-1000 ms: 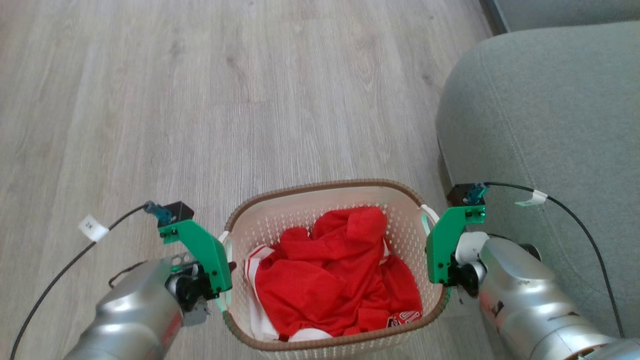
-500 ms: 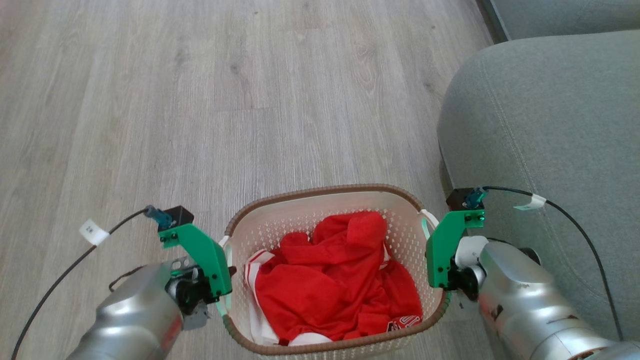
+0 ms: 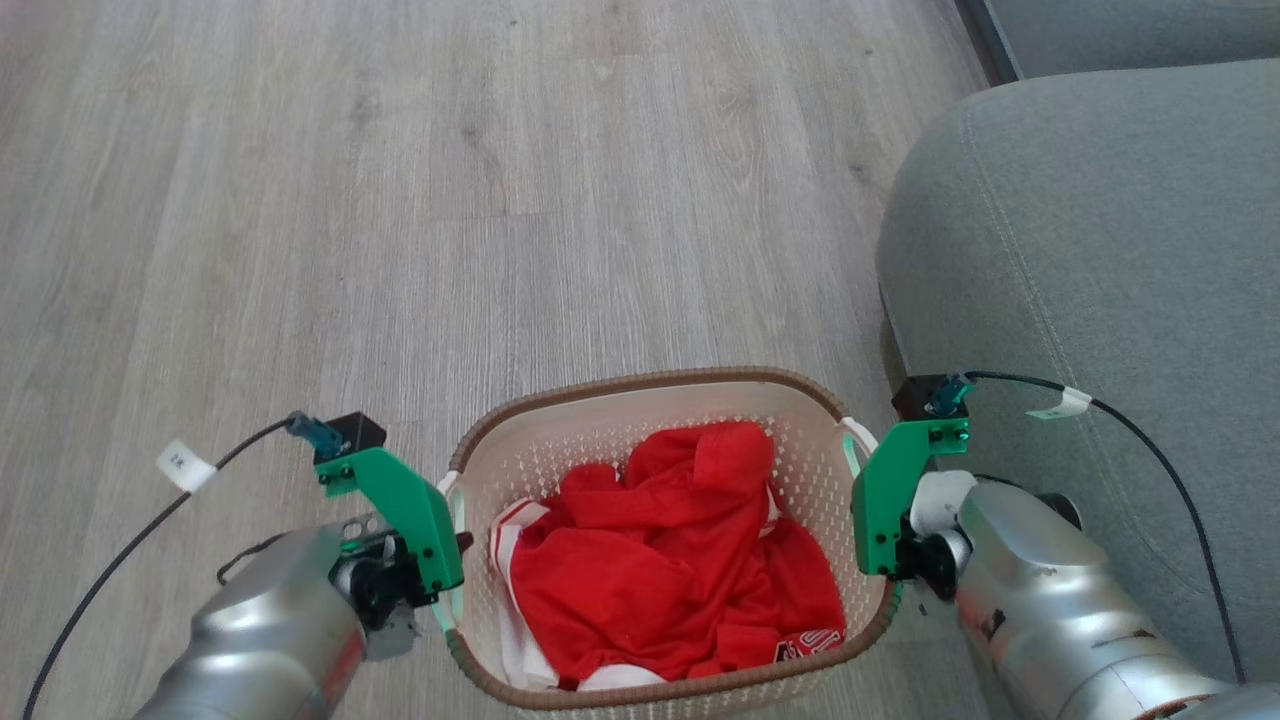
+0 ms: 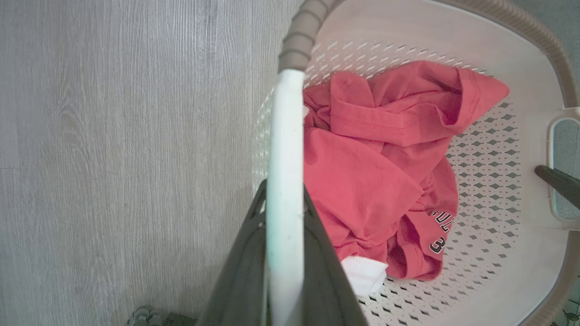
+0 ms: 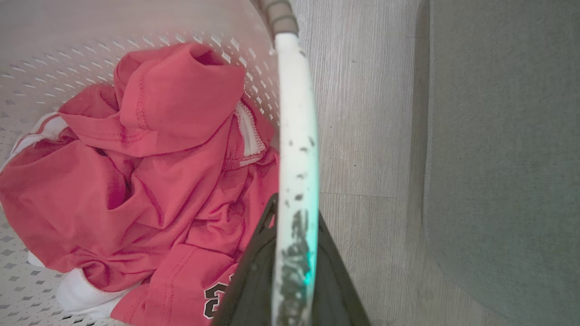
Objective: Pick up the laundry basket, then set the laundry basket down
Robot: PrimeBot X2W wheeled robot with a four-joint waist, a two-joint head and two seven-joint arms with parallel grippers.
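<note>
One laundry basket (image 3: 640,381), cream with a brown rim, sits between my two grippers.

Left gripper (image 4: 284,189): two fingers clamped on the left handle (image 4: 285,136), one on each side of the white bar.

Right gripper (image 5: 295,204): two fingers clamped likewise on the right handle (image 5: 297,113).

Two handles, both gripped.

Inward of both fingertips lies one heap of red-and-white clothing (image 3: 670,560); I cannot tell how many garments.

The wood floor (image 3: 400,200) lies outward of my left fingers. One grey sofa (image 3: 1100,250) stands near my right fingers, outward.

I cannot tell whether the basket's base touches the floor.
</note>
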